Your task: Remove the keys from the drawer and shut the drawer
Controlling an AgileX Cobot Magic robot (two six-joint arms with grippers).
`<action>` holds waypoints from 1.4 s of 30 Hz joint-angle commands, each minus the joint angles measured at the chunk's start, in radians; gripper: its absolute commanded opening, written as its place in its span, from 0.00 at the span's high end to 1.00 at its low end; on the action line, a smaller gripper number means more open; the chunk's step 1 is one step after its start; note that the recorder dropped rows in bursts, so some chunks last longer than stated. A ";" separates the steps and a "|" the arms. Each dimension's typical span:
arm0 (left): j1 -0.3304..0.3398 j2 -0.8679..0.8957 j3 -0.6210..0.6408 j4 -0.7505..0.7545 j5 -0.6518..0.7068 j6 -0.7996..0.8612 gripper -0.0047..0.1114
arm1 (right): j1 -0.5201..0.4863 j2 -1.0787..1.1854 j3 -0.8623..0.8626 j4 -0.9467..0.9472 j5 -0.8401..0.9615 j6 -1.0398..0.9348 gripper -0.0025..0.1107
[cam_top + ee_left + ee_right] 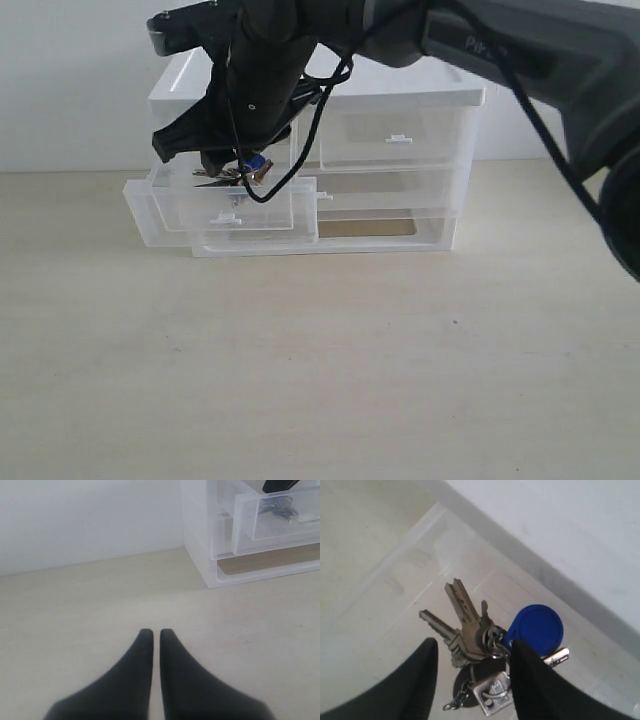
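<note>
Partly masked by right arm (520,50), keys (470,630) at open drawer (225,210); grip unclear.

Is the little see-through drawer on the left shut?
No, the small clear plastic drawer is pulled out, its front standing well ahead of the white-topped drawer unit.

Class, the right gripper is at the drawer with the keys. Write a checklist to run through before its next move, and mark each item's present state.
1. Drawer pulled open: ok.
2. Keys lie between the right gripper fingers: ok.
3. Grip closed firmly on the keys: cannot tell.
4. Keys lifted above the drawer rim: cannot tell.
5. Left gripper well clear of the drawer: ok.
</note>
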 commanded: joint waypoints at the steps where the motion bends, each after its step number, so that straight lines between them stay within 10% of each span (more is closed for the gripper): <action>1: -0.002 -0.003 0.004 -0.006 0.001 -0.002 0.92 | -0.007 0.039 -0.054 -0.091 0.031 0.069 0.61; 11: -0.002 -0.003 0.004 -0.006 0.001 -0.002 0.92 | -0.009 0.085 -0.063 -0.110 0.042 0.081 0.63; 16: -0.002 -0.003 0.004 -0.006 0.001 -0.002 0.92 | -0.007 0.085 -0.063 -0.086 0.054 -0.021 0.98; 38: -0.002 -0.003 0.004 -0.006 0.001 -0.002 0.92 | -0.005 -0.108 -0.061 -0.020 0.174 -0.105 0.97; 42: -0.002 -0.003 0.004 -0.006 0.001 -0.002 0.92 | -0.005 -0.071 -0.058 0.000 0.193 -0.121 0.74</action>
